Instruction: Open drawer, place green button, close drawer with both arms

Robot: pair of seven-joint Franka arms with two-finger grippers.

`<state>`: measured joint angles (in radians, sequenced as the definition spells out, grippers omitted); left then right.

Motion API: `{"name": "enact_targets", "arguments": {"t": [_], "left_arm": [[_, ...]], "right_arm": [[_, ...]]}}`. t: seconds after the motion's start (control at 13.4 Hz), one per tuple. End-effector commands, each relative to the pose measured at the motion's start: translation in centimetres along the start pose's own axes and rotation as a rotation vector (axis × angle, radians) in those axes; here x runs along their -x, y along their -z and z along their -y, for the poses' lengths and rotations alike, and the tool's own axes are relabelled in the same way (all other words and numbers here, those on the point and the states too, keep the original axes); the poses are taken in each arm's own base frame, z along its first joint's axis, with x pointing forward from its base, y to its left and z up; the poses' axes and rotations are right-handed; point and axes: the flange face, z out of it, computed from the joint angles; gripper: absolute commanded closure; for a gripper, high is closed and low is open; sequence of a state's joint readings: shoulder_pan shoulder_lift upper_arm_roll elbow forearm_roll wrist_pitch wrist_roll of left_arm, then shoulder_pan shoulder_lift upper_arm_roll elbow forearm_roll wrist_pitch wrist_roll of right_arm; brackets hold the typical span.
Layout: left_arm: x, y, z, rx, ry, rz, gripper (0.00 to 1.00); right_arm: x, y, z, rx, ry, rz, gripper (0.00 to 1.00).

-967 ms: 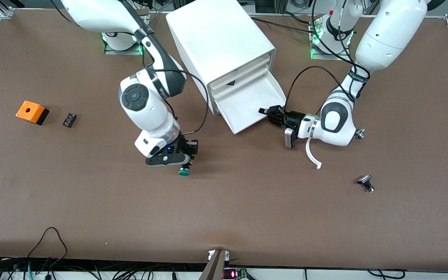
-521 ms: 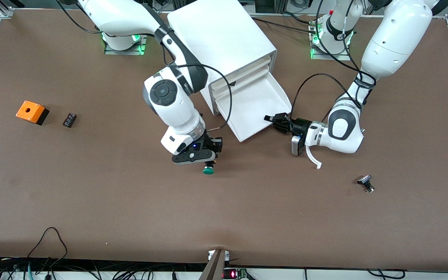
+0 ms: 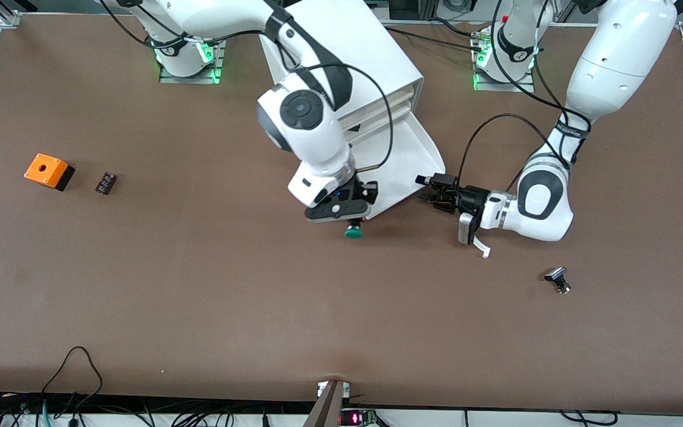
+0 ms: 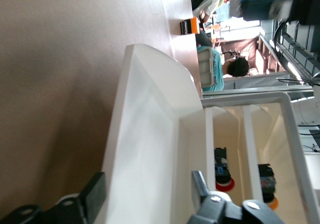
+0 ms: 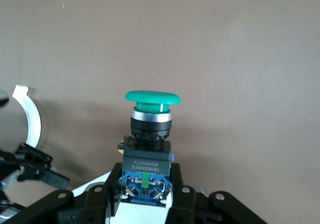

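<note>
The bottom drawer (image 3: 408,155) of the white cabinet (image 3: 341,53) stands pulled out, its tray bare. My right gripper (image 3: 351,220) is shut on the button (image 3: 353,232) by its black body, green cap pointing down, over the table just off the drawer's front edge. In the right wrist view the button (image 5: 152,99) sits upright between the fingers (image 5: 95,199) of the right gripper (image 5: 145,186). My left gripper (image 3: 425,188) is open, just off the drawer's front corner. In the left wrist view the left gripper (image 4: 147,186) is level with the drawer's front wall (image 4: 150,134).
An orange box (image 3: 48,171) and a small black part (image 3: 106,182) lie toward the right arm's end. A black-and-silver capped part (image 3: 558,279) lies toward the left arm's end. Upper drawers hold red- and orange-capped parts (image 4: 223,173).
My right arm has carried the button toward the left arm's end, up to the drawer's front edge. My left gripper has drawn back from the drawer front; the drawer stands slightly farther out.
</note>
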<state>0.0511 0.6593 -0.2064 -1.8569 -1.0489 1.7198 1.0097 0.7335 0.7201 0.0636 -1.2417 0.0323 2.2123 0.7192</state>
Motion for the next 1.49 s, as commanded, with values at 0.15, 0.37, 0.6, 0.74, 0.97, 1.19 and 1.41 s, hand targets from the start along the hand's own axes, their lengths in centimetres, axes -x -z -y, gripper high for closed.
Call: {"name": "enact_targets", "arguments": {"t": [0.15,0.37,0.6,0.74,0.97,1.19,1.41], "left_arm": [[-3.5,6.5,-6.9,-0.167,0.088,0.227,0.01],[-5.1,10.5,-11.3,-0.323,0.193,0.325,0.01],[-6.4,12.1,-14.6,-0.537,0.345,0.356,0.01],[-7.2,10.2,-16.6,-0.748,0.429,0.385,0.01],[-7.2,9.8,-16.5,-0.836,0.446,0.405,0.01],[-7.9,11.4,-16.0,-0.899,0.430,0.399,0.01],[-9.6,12.7,-14.8,-0.964,0.400,0.356,0.01]], "right_arm": [[5.5,-3.4,5.3,0.055,-0.035,0.009,1.00],[8.1,-5.8,6.5,0.085,-0.014,0.044,1.00],[10.1,-7.6,7.4,0.095,-0.042,0.075,1.00],[11.6,-8.2,8.2,0.103,-0.061,0.083,0.54],[11.8,-7.9,8.2,0.117,-0.059,0.090,0.00],[9.1,-4.1,8.3,0.127,-0.071,0.083,0.00],[4.0,-0.8,5.3,0.127,-0.126,0.056,0.00]]}}
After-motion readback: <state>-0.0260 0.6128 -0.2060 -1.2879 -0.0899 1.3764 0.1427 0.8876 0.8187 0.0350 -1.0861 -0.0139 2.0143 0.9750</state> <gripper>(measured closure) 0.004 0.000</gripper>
